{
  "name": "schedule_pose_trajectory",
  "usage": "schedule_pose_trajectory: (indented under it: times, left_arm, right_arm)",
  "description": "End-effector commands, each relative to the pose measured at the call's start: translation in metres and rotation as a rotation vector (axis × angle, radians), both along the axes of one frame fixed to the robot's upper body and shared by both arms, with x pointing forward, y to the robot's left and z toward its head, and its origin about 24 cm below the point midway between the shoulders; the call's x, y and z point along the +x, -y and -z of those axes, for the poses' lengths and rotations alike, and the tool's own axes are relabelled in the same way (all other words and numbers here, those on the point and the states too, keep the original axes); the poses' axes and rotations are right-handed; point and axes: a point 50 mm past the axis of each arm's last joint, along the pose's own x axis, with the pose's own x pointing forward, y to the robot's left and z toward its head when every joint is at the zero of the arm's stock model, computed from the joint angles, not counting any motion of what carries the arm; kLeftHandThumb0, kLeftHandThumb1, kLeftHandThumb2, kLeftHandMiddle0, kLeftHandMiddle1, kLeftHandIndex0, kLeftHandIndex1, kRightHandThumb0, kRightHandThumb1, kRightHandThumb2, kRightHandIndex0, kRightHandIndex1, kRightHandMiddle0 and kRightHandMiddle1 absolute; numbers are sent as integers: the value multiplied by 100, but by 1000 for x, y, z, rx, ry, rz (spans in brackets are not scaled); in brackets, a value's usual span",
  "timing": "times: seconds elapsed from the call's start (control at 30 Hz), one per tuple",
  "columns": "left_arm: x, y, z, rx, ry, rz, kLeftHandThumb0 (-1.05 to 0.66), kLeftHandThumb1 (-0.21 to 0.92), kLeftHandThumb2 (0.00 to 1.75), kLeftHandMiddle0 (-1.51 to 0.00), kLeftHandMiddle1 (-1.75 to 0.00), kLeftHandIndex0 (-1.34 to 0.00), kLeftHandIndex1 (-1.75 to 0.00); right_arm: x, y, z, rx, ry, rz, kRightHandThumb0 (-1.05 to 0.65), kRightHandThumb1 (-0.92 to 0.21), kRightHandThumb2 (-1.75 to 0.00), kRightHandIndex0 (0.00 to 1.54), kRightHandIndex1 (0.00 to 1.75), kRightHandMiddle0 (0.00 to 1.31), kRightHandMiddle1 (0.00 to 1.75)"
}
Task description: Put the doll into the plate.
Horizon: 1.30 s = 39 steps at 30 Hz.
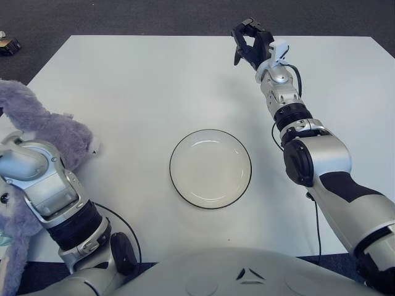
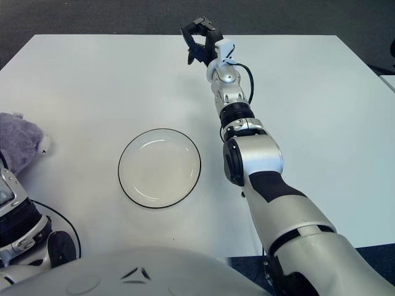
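Note:
The purple plush doll [image 1: 46, 132] is up at the table's left edge, draped around my left arm [image 1: 43, 191]; part of it hangs below near the bottom-left corner. My left hand is hidden behind the doll at the picture's edge and carries it. The white plate [image 1: 210, 169] with a dark rim sits empty at the middle of the table, well to the right of the doll. My right hand [image 1: 249, 42] is stretched out to the far side of the table, beyond the plate, with its fingers loosely curved and holding nothing.
The white table [image 1: 123, 80] ends in dark floor at the far side. A small dark object [image 1: 7, 44] lies on the floor past the far-left corner. Cables trail beside both arms near the front edge.

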Motion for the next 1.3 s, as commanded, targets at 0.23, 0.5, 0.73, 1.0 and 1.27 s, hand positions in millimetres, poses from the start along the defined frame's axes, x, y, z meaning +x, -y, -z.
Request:
schedule_pose_trajectory:
  times: [0.23,0.5,0.73,1.0,1.27]
  left_arm:
    - [-1,5,1,41,-171,110,-35,92,35,-69,-147,-38,-157]
    - [9,15,4,-14,7,50,-35,92,39,-67,-153,-33,-162]
    - [9,14,10,-99,126,-68,-35,92,41,-67,-155,-32,-163]
    - [10,9,15,-285,153,-147,-35,92,40,-66,-156,-33,-162]
    - [15,3,19,-443,64,-122,-35,92,44,-61,-156,-29,-167]
  right_arm:
    - [1,-3,-7,9,8,-11,-35,-92,-33,97,175,40,154]
    - [1,-2,-6,-13,9,-14,-35,-92,-34,97,175,39,155]
    - [1,-3,-5,-21,15,-15,-35,-92,-34,96,175,39,155]
    - [1,-3,-3,-28,11,-14,-35,-92,-34,96,175,39,155]
    - [1,-3,-2,-38,5,-11,-35,-92,-34,95,175,39,155]
